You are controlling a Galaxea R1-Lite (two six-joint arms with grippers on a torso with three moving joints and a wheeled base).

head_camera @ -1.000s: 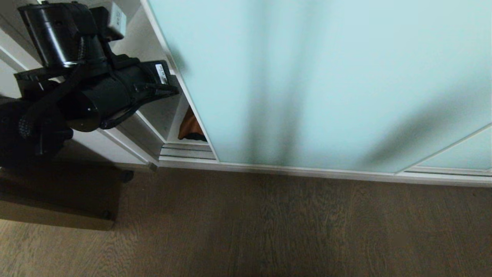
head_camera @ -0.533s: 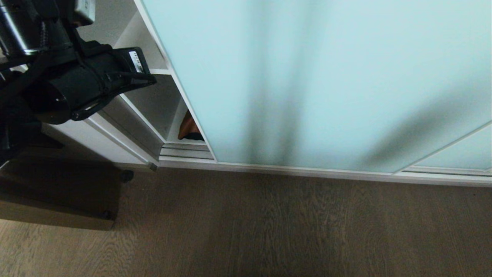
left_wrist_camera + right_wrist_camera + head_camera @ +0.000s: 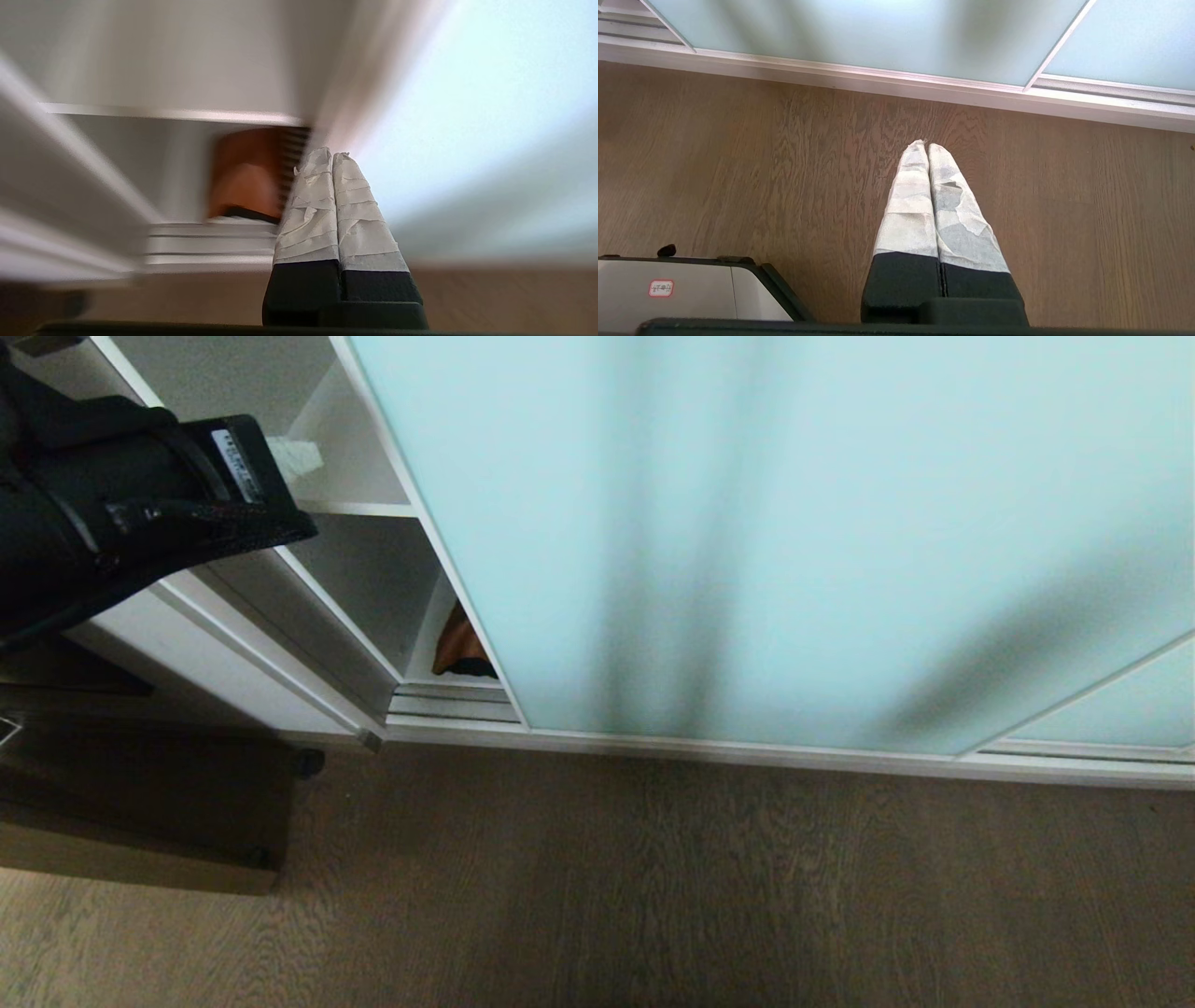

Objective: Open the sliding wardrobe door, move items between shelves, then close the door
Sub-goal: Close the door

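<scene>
**Door nearly shut, a narrow gap left**

The sliding wardrobe door [image 3: 747,523] covers most of the wardrobe front in the head view. Only a narrow opening remains at its left edge, between the door's frame and the wardrobe's white side wall [image 3: 233,644]. Through that gap a strip of two shelves shows: an upper shelf [image 3: 359,507] and the bottom shelf [image 3: 439,658]. The cushion [image 3: 462,649] lies on the bottom shelf, just behind the door's edge, with only its brown patch and black underside visible; the rest is hidden by the glass.

The left pincer [image 3: 332,158] is pressed closed and holds nothing. In the left wrist view its tips lie in line with the door's edge, in front of the cushion [image 3: 247,172]; whether they touch the frame cannot be told through the blur. In the head view the left arm [image 3: 140,495] sits at the upper left, beside the opening. The right pincer [image 3: 927,149] is also closed and empty, hanging parked above the wooden floor [image 3: 738,163].

Judging by this layout, the task is probably in its last step, the closing, though an opening just begun would look much the same. If it is closing, sliding the door across the remaining gap is all that is left.
</scene>
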